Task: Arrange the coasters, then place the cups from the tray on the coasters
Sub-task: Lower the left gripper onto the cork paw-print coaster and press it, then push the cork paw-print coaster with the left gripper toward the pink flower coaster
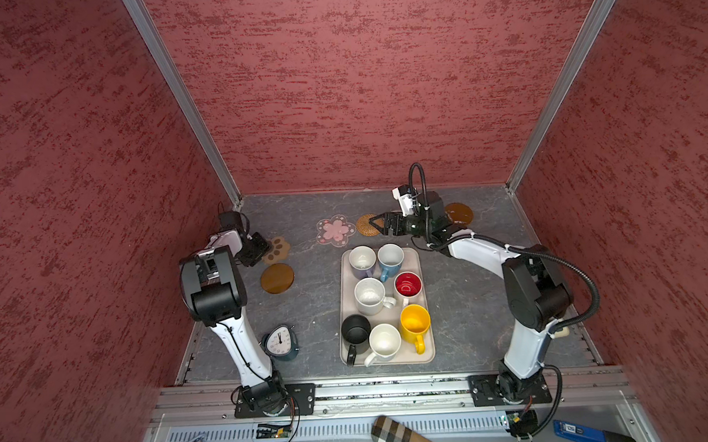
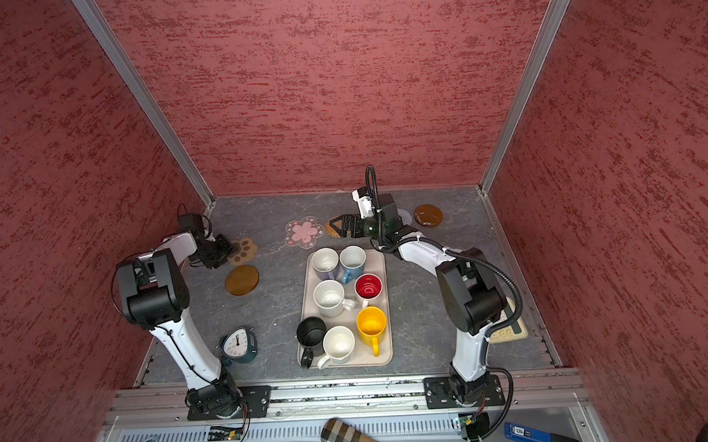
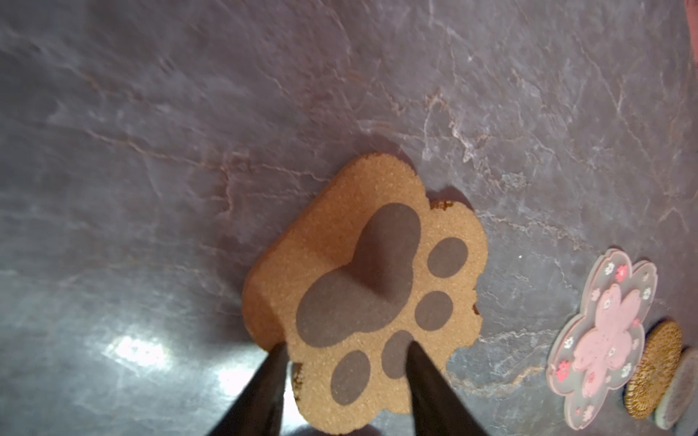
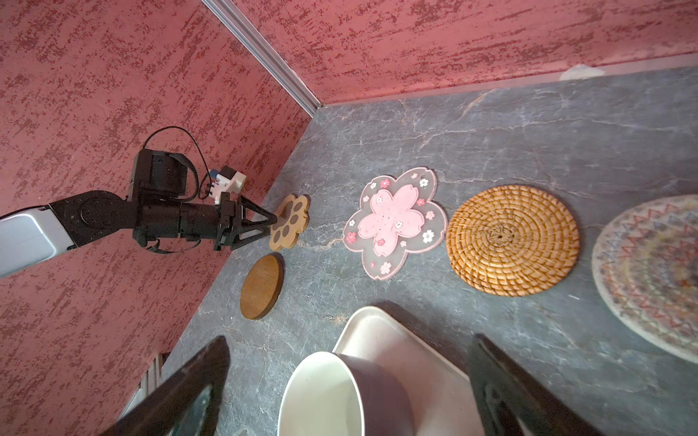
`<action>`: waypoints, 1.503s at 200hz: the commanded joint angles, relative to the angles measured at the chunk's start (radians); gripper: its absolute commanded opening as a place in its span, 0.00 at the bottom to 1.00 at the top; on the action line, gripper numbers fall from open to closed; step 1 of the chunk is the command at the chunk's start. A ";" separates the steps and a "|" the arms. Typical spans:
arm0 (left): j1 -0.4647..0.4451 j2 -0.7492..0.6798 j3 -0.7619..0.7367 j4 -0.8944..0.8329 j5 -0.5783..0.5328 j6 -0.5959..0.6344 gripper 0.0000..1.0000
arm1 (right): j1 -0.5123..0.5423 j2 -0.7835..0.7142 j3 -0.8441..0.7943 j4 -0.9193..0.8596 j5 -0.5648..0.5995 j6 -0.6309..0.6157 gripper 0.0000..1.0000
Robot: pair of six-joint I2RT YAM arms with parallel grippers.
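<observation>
**Coaster layout near its end; no cup lifted yet**

Clock hub is the tray centre in the top views, with 12 toward the back wall.

- Six coasters are seen laid out on the table, none stacked:
  - paw coaster [image 1: 277, 249] at 10
  - brown disc [image 1: 277, 278] between 9 and 10
  - flower coaster [image 1: 336, 230] at 11
  - rattan coaster [image 4: 511, 241] at 12
  - whitish woven coaster [image 4: 649, 275] just past it toward 1
  - second brown disc [image 1: 459, 214] at 1
- The tray [image 1: 413, 357] sits mid-table, with all seven cups [image 1: 372, 296] on it.
- The left gripper [image 3: 347, 344] is at the paw coaster, its fingers part-way apart and astride one lobe. Whether the coaster is pinched or only touched cannot be told from the wrist view.
- The right gripper [image 1: 379, 225] is held above the tray's 12 o'clock end, fingers spread wide and empty. The lavender-grey cup [image 4: 377, 400] lies below and between them (seen in the right wrist view).

Step judged in hand: the last coaster is being adjusted on the left while the first cup pick is staged on the right.

Next move, as judged:
- The paw coaster should be left flat and the left arm drawn clear.
- The right gripper should be lowered over the lavender-grey cup's wall and closed on the rim.
- A straight lift is needed to clear the light blue cup [image 1: 389, 257] beside it.
- The cup should then be set centred on a near coaster, probably the rattan one at 12.
</observation>
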 commanded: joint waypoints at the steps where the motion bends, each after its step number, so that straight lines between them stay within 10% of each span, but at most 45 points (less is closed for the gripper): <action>1: -0.002 -0.033 -0.028 -0.026 -0.033 -0.001 0.65 | 0.001 -0.041 -0.007 0.022 0.008 -0.007 0.99; 80: -0.010 -0.134 -0.078 0.000 -0.026 -0.025 0.78 | 0.001 -0.053 -0.026 0.022 0.008 -0.011 0.99; 146: -0.006 -0.148 -0.167 0.072 -0.027 -0.069 0.58 | 0.001 -0.070 -0.036 0.013 0.002 -0.028 0.99; 300: -0.009 -0.004 -0.074 0.106 -0.023 -0.092 0.53 | 0.001 -0.073 -0.045 0.001 0.020 -0.047 0.99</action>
